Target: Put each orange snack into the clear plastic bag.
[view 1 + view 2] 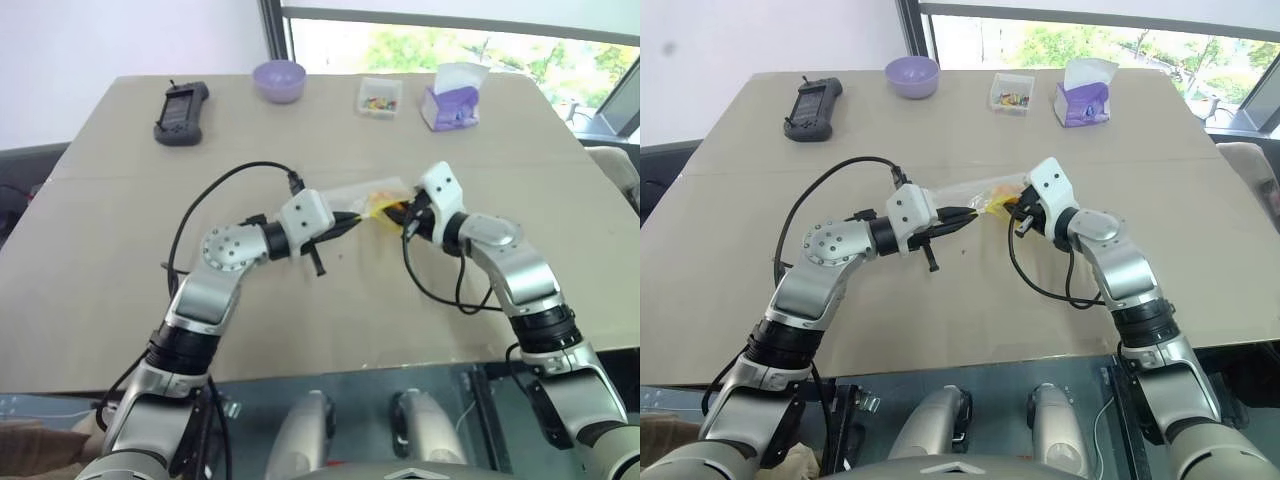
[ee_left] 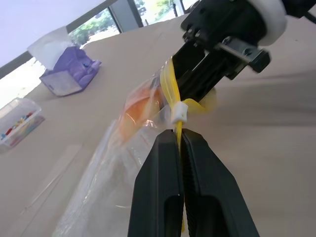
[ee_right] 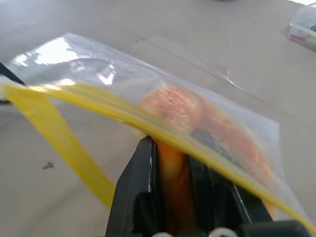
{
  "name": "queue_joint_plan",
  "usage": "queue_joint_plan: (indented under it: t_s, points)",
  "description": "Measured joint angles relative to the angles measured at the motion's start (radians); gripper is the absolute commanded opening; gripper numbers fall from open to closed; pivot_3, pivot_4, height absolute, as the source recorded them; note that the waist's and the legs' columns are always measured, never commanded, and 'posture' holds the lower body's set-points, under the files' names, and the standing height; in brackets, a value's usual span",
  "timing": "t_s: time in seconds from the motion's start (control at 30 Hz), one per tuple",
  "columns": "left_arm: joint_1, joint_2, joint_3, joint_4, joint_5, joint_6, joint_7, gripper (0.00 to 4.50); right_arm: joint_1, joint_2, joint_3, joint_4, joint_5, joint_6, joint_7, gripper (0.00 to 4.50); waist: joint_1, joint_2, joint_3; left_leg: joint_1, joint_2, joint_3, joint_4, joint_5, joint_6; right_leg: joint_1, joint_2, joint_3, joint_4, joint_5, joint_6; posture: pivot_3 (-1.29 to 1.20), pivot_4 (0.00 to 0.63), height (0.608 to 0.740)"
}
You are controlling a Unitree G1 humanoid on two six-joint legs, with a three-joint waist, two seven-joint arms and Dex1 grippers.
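Over the bench [image 1: 120, 200], the left claw [image 2: 179, 140] pinched the yellow seal strip of the clear plastic bag [image 3: 98, 74] beside its white slider, apparently to hold the mouth steady. The right claw [image 3: 173, 163], reaching into that mouth, gripped the orange snack [image 3: 177, 111], which sat mostly inside the bag. A purple tissue pack [image 1: 452, 100] stood well beyond the bag.

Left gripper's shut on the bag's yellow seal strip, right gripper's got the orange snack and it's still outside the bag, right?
Not quite. The left gripper is shut on the yellow seal strip of the clear plastic bag, and the right gripper holds the orange snack. But the snack is already partly inside the bag, past the strip. The right wrist view shows it.
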State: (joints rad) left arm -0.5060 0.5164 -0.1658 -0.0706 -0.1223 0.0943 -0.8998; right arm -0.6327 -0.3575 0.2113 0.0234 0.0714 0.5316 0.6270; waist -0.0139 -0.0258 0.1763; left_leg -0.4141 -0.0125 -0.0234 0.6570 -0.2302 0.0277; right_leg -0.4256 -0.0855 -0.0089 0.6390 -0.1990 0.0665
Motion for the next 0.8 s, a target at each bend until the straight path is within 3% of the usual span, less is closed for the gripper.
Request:
queue_joint_plan:
  t_s: [0.23,0.33,0.4,0.5,0.8]
  points:
    - [0.019,0.008,0.0,0.0,-0.04,-0.031,-0.074,0.0,-0.034,0.053,0.004,0.076,0.007,-0.03,-0.003,0.72,-0.003,0.0,0.0,0.0,0.0,0.0,0.0,0.0,0.0,0.0,0.0,0.0,0.0,0.0,0.0,0.0,0.15,0.74]
    - [0.032,0.006,0.009,0.0,-0.051,-0.03,-0.069,0.0,-0.052,0.062,0.003,0.117,0.007,-0.06,-0.006,1.69,0.0,0.0,0.0,0.0,0.0,0.0,0.0,0.0,0.0,0.0,0.0,0.0,0.0,0.0,0.0,0.0,0.15,0.74]
    - [0.038,0.002,0.035,0.008,-0.068,-0.001,-0.048,0.0,-0.052,0.062,0.002,0.141,0.003,-0.087,-0.013,2.76,0.0,0.0,0.0,0.0,0.0,0.0,0.0,0.0,0.0,0.0,0.0,0.0,0.0,0.0,0.0,0.0,0.15,0.74]
    - [0.036,-0.001,0.058,0.022,-0.077,0.042,-0.01,0.0,-0.052,0.06,0.001,0.152,-0.019,-0.12,-0.039,3.85,-0.001,0.0,0.0,0.0,0.0,0.0,0.0,0.0,0.0,0.0,0.0,0.0,0.0,0.0,0.0,0.0,0.15,0.74]
    - [0.006,-0.032,0.066,0.12,-0.056,0.11,0.089,0.0,0.075,-0.084,-0.001,-0.061,-0.037,-0.26,0.045,3.85,0.001,0.0,0.0,-0.001,0.0,-0.001,0.0,0.0,0.0,0.0,0.0,-0.001,-0.001,0.0,0.0,0.0,0.15,0.74]
